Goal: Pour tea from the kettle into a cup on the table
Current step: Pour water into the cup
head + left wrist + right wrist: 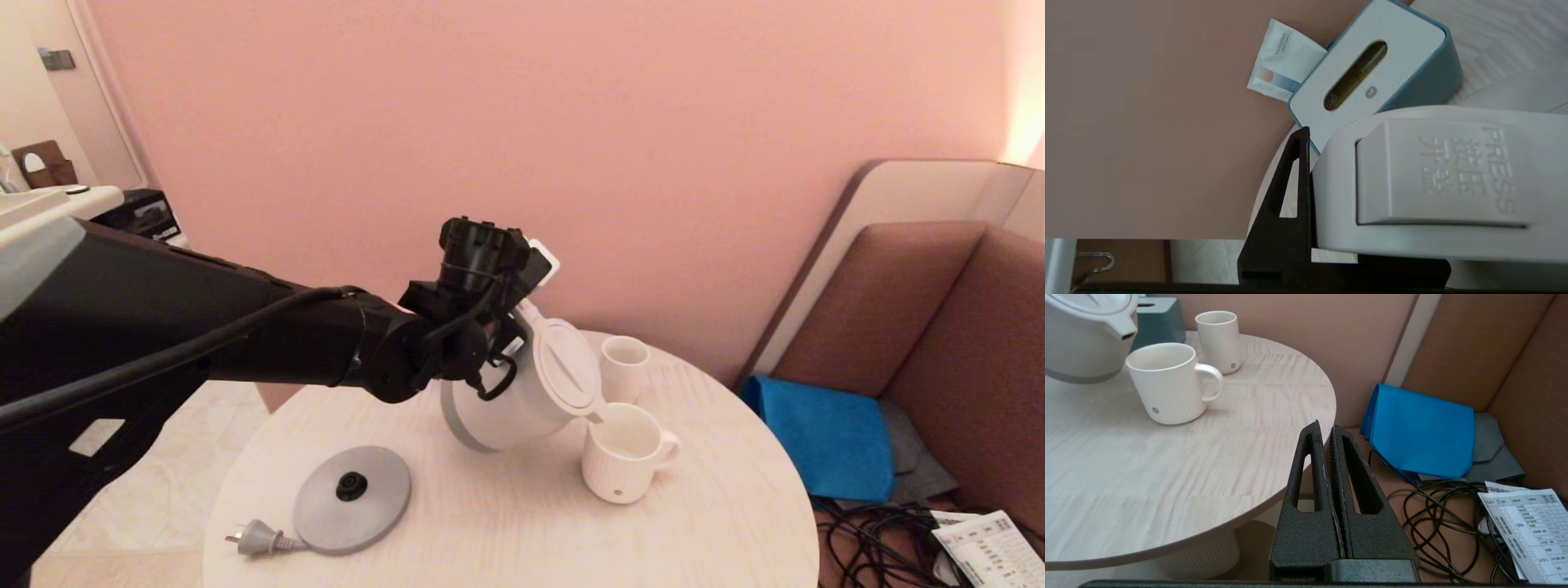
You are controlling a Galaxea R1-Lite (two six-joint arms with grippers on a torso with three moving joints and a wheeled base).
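Robot tips kettle over mug at a round table

From the head camera, the left gripper clamps the loop handle of the large white plastic electric kettle, tilted with its spout over the rim of the wide white ceramic mug on the pale wood-grain round table; a smaller handleless white cup stands behind, the grey round base lies apart with its plug. The left wrist camera shows a black finger pressed against the kettle's handle, a blue-grey tissue box beyond. The right wrist camera shows the right gripper idle off the table's edge, fingers pressed together, above black cables
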